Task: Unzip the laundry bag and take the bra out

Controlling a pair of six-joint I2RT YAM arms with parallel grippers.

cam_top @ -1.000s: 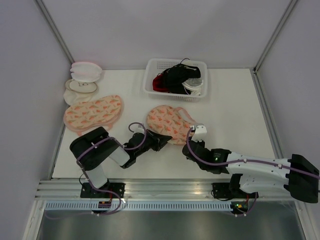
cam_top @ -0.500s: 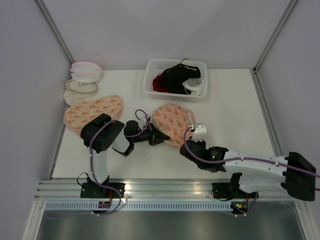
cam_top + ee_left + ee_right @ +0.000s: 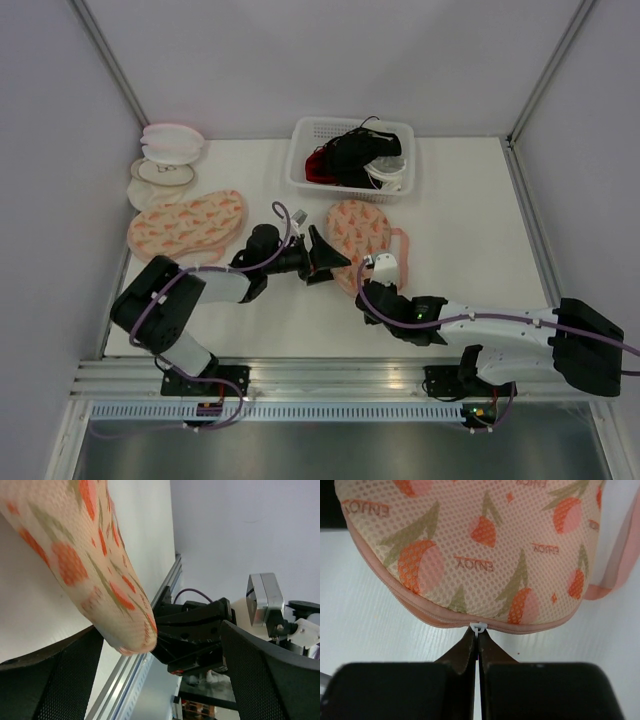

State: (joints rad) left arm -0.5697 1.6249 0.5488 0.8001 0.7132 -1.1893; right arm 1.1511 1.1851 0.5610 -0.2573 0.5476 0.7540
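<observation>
- A white table (image 3: 470, 200) stands inside a booth of pale lilac walls (image 3: 300, 60), with a ridged metal rail (image 3: 330, 376) along its near edge.
- The laundry bag (image 3: 358, 228) (peach mesh, orange print) lies mid-table, just in front of a white basket (image 3: 340, 190) of dark garments.
- The right gripper (image 3: 478, 641) is pinched tight on the bag's white zip pull (image 3: 478, 627).
- The left gripper (image 3: 325, 253) is spread wide, with the bag's end between its fingers.
- A second printed bag (image 3: 188, 225) and round cases (image 3: 168, 155) lie at the far left.
</observation>
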